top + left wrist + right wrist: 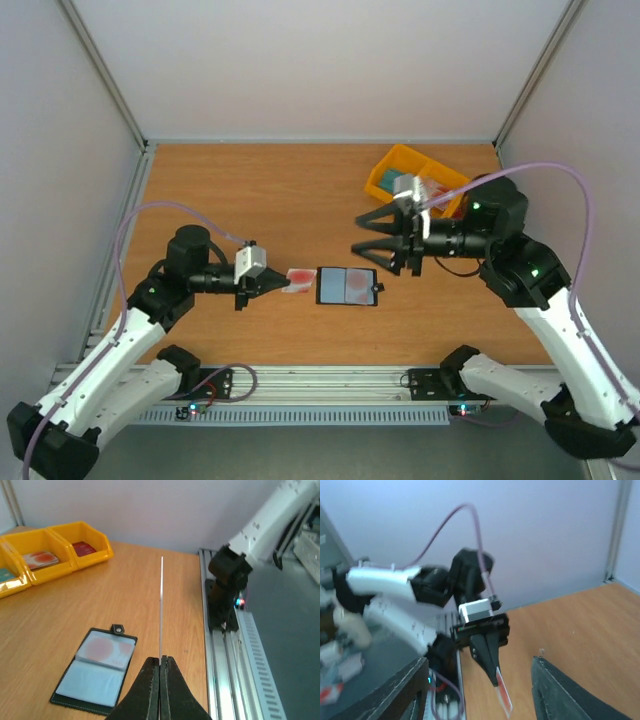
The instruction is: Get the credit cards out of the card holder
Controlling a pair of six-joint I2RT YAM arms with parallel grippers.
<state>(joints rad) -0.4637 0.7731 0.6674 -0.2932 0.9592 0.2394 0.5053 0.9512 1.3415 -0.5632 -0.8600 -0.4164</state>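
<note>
The grey-blue card holder (347, 285) lies open flat on the table, its black tab to the right; a card with a red disc shows in one pocket (103, 649). My left gripper (279, 281) is shut on a pale credit card with a red disc (299, 281), held just left of the holder and above the table. In the left wrist view the card shows edge-on as a thin line (161, 605) rising from the shut fingertips (161, 661). It also shows in the right wrist view (504, 696). My right gripper (362, 234) is open and empty, above and right of the holder.
A yellow three-compartment tray (415, 181) holding cards stands at the back right, behind my right arm; it also shows in the left wrist view (50, 552). An aluminium rail (330, 385) runs along the near table edge. Grey walls enclose the table on three sides.
</note>
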